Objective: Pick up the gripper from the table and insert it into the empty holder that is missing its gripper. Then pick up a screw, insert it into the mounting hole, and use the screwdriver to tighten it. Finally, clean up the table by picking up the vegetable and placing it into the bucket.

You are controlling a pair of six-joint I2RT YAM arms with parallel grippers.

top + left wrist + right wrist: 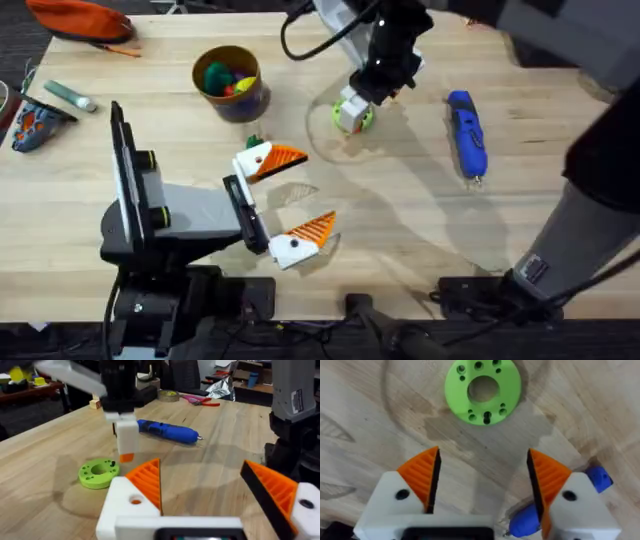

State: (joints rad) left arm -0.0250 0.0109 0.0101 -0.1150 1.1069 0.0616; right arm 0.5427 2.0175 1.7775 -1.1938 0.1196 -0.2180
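A: How far along is the job?

B: The left claw [290, 195] lies released on the desk [400, 240], and both its white mounts [290, 250] carry orange wedges [315, 228], so the insert looks done. I can't tell which wedge is the new one.

A: And the screw?

B: Not yet driven, I'd say. The blue screwdriver [467, 135] lies untouched on the desk, well apart from the left claw. The right claw [352, 115] hovers just over the lime-green disc [358, 120], released, grasping nothing.

A: The clean-up?

B: Left to do. A small dark-green vegetable [253, 143] lies just beside the left claw's farther finger, near the bucket [250, 100], not in it.

A: What do the wrist views add?

B: The right wrist view shows the disc's [482, 390] holes, some dark-filled, with the right claw [482, 475] spread wide. The left wrist view shows the left claw's [200, 485] mount holes, and the screwdriver [167, 431] side-on behind the disc [97, 472].
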